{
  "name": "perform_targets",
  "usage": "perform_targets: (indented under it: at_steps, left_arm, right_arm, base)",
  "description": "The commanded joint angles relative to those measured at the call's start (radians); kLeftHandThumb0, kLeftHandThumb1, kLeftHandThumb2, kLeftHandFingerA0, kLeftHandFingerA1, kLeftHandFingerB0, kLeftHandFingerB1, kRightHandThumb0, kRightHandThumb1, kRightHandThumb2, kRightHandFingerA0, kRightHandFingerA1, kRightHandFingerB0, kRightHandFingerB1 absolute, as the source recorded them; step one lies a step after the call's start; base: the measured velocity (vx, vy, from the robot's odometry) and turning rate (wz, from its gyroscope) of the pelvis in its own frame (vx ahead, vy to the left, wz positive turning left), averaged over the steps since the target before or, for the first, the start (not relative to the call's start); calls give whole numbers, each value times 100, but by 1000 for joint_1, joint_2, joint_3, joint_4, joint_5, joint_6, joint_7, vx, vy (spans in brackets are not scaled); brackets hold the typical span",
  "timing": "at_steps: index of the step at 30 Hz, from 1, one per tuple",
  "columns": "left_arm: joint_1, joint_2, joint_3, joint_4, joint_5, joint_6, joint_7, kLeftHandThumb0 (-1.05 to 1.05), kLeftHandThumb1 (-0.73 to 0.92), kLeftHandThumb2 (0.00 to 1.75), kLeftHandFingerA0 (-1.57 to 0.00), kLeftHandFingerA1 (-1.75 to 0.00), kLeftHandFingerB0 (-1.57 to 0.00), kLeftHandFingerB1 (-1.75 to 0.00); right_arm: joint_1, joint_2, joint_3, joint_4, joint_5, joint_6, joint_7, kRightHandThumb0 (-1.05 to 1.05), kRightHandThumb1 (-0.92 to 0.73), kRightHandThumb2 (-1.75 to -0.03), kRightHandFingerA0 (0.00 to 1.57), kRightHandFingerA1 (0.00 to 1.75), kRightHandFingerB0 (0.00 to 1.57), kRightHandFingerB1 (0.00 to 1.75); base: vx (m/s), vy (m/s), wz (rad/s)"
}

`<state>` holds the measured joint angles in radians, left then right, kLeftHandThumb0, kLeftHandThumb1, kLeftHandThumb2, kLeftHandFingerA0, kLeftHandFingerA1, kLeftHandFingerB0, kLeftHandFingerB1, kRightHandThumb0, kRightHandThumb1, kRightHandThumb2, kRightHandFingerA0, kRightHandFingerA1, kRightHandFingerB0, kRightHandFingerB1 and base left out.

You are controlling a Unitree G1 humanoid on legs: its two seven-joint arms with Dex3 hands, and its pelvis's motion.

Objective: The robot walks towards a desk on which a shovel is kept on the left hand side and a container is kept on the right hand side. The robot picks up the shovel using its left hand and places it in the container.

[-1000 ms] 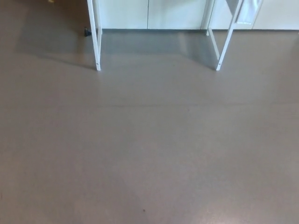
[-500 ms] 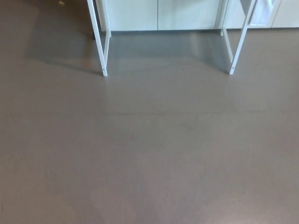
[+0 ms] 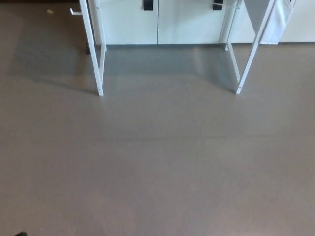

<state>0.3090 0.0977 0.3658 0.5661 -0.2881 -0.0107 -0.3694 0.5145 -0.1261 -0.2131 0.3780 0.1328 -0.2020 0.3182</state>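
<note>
Neither the shovel nor the container shows in the head view. Only the white legs of the desk appear at the top: the left legs and the right legs, standing on the brown floor. The desk top is out of the picture. Only the tip of my left hand is in view.
White cabinet doors with dark handles run along the wall behind the desk legs. A small white object lies on the floor at the top left. The dark tip of my left hand sits at the bottom left edge.
The whole picture has shifted: the desk legs sit lower in the frame and more of the cabinets behind them shows, so the camera has moved.
</note>
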Motion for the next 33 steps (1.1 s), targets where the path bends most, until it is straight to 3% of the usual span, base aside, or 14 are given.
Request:
perform_targets:
  at_steps: [1, 6, 10, 18, 33]
  left_arm:
    - [3, -46, 9, -64, -7, -35, 77, -10, 59, 57, -52, -46, -43, -36]
    - [18, -22, -16, -64, 55, -83, 99, -19, 57, 61, -40, -45, -38, -38]
    - [1, 18, -10, -1, 64, -124, 87, -18, 59, 57, -52, -46, -38, -35]
    - [-8, 40, -7, 35, 59, -145, 77, -18, 56, 57, -57, -47, -40, -36]
    - [-2, 47, -22, 45, 56, -159, 68, -17, 58, 57, -55, -46, -39, -36]
  right_arm:
    - [-4, -5, -4, -5, 2, -32, -15, -35, -46, -66, 59, 52, 37, 44]
    - [27, 8, 1, -65, 4, 10, -28, -36, -47, -66, 57, 51, 37, 43]
    - [16, 6, -4, -28, 1, -19, -26, -36, -46, -67, 59, 52, 37, 44]
    - [13, 8, -4, -4, 2, -30, -25, -36, -46, -66, 59, 51, 37, 43]
    - [22, 5, 3, -1, -4, -38, -25, -36, -47, -66, 59, 51, 40, 44]
  base:
    - [225, -70, 13]
    - [270, -187, 21]
    - [361, -310, 22]
    - [293, -74, -6]
    - [367, 70, 3]
